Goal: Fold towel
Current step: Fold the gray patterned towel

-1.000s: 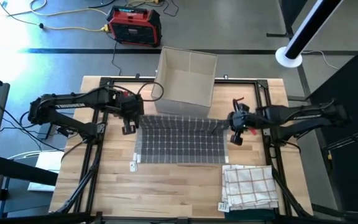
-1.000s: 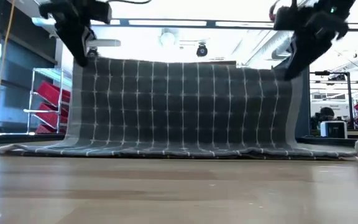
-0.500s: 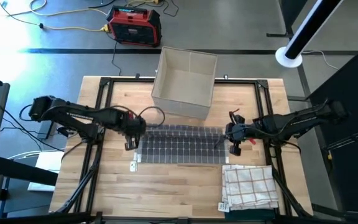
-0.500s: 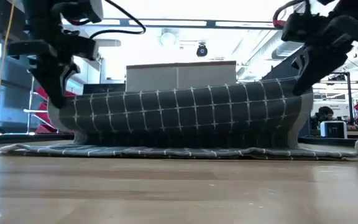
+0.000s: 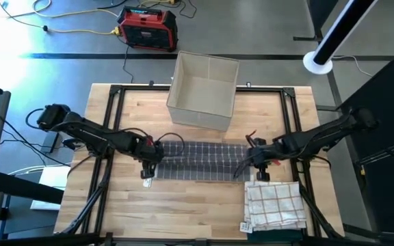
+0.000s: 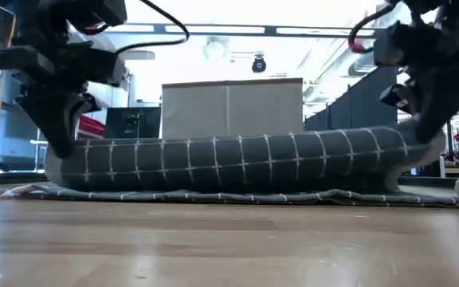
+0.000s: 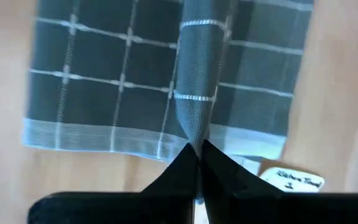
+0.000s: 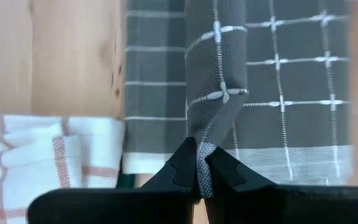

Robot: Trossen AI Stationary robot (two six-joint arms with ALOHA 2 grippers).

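Both grippers held the grey towel doubled over at mid-table.

The wooden table [image 5: 183, 205] carried a cardboard box [image 5: 202, 91] at its far edge and the grey checked towel [image 5: 197, 160] just in front of it, its lifted half curled low over the flat half. A folded white cloth [image 5: 274, 203] lay near the right front corner. The left gripper [image 5: 148, 165] and right gripper [image 5: 258, 167] each pinched a towel corner, fingers closed on the fabric.

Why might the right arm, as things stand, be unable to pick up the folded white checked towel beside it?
Probably not free: the right gripper is shut on the grey towel, mid-fold with the left gripper. The white checked towel lies close and uncovered.
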